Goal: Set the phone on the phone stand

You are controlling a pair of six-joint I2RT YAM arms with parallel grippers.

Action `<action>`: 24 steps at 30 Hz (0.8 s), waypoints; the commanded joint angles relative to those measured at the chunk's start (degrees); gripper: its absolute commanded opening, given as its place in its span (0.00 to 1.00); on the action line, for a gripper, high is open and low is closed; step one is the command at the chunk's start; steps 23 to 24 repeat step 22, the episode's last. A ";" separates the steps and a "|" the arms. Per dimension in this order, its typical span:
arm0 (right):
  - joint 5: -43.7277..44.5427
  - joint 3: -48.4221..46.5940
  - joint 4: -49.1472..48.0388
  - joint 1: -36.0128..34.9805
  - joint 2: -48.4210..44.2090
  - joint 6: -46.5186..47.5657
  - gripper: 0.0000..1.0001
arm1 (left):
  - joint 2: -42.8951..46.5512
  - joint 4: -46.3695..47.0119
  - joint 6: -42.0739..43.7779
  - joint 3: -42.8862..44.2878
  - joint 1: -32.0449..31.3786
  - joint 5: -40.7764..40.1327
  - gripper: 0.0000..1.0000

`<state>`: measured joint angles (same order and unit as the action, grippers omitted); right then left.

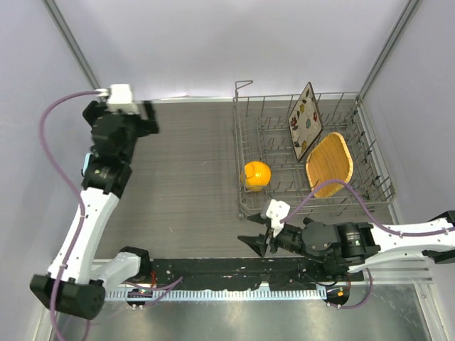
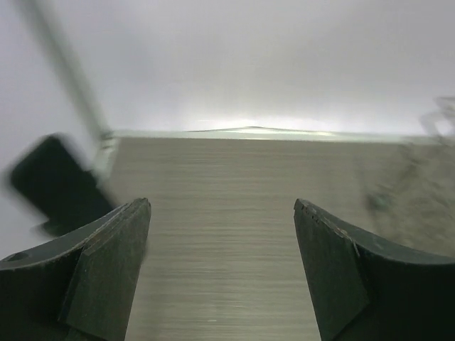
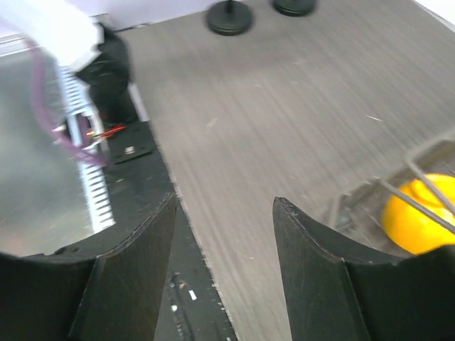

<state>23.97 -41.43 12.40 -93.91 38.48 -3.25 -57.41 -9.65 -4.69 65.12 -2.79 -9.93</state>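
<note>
**On the table [image 1: 186, 167], nothing is held**

Far on the left side, the left arm [image 1: 91, 213] stands tall, close to the left wall. The left pincer [image 2: 222, 213] has its two fingers wide apart, and only bare table shows between them. Just left of its left finger, the wrist view shows what may be the phone [image 2: 55, 186], a dark flat thing by the wall. It is very blurry, so I cannot be sure. What it rests on is too blurry to tell. From above I cannot pick it out beside the arm.

Near the front edge, the right arm [image 1: 398, 238] lies low and points left. The right pincer [image 1: 253, 245] is apart too, with nothing between its fingers. It hangs at the edge of the black strip [image 1: 213, 273] along the front of the table.

A wire dish rack [image 1: 245, 153] stands on the right part of the table. A round orange thing [image 1: 257, 175] sits in its front left corner. A yellow tray [image 1: 329, 165] leans in the rack. A plate with small pictures [image 1: 306, 122] stands up just behind the tray. The right pincer is just in front of the rack and does not touch it.
</note>
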 commanded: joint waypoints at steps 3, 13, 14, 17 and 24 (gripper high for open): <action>25.04 -7.87 7.27 3.29 3.00 -8.17 0.64 | -7.43 -0.89 8.63 6.06 -27.85 -12.90 0.88; 41.68 -22.10 40.84 8.04 1.69 -31.78 0.68 | -11.51 -4.23 13.31 7.92 -56.44 -14.44 0.91; 42.21 -23.94 44.86 8.04 1.34 -33.56 0.69 | -10.80 -4.76 11.47 7.65 -56.89 -13.54 0.91; 45.01 -27.81 52.68 8.04 1.77 -39.62 0.73 | -5.80 -5.12 8.31 4.67 -57.94 -10.29 0.91; 49.95 -33.27 62.12 8.04 2.22 -47.46 0.75 | 5.45 -3.45 6.27 -1.31 -58.03 -5.54 0.93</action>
